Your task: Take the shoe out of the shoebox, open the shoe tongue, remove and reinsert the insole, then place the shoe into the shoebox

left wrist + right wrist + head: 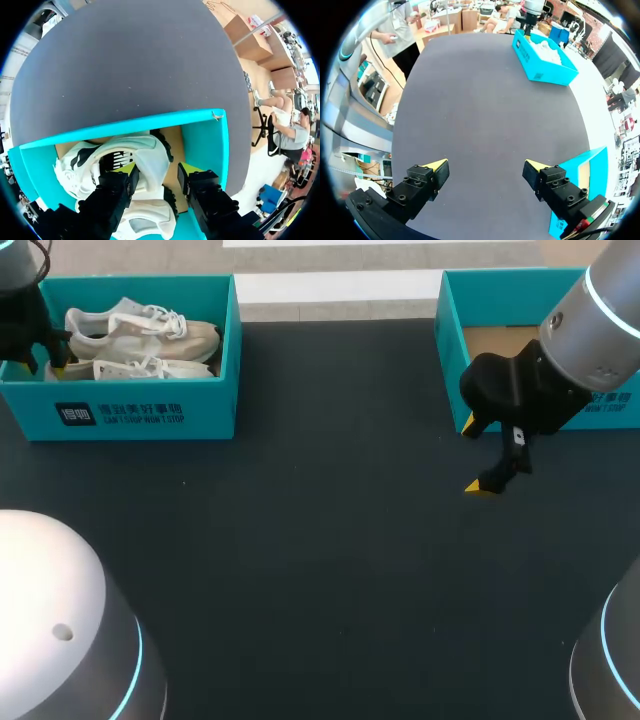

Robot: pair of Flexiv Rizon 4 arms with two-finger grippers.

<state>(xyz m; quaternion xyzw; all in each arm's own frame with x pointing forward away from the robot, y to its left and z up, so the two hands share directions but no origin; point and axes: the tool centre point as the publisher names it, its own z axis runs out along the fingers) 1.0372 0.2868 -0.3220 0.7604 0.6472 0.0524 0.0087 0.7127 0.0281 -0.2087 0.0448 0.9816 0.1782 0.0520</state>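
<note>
Wrist-only detail: left gripper [157, 170] parted astride white lace-up sneaker [145, 150]; head view hides this
Sneaker: inside teal cardboard shoebox [140, 415], far left
Right gripper [485, 170]: spread wide; empty; over dark table [485, 100]

The dark grey tabletop [330, 540] gives me wide open passage between the two boxes. At my left, the teal cardboard shoebox [150, 415] is mostly filled by a pair of white sneakers [140, 335]. My left gripper [157, 170] sits inside at the heel end, hemmed in by the end wall, with only a strip of brown floor free beside the shoes. At my right, the second teal box [450, 340] stands just behind my right gripper [475, 455], whose spread fingers hang over open table.
</note>
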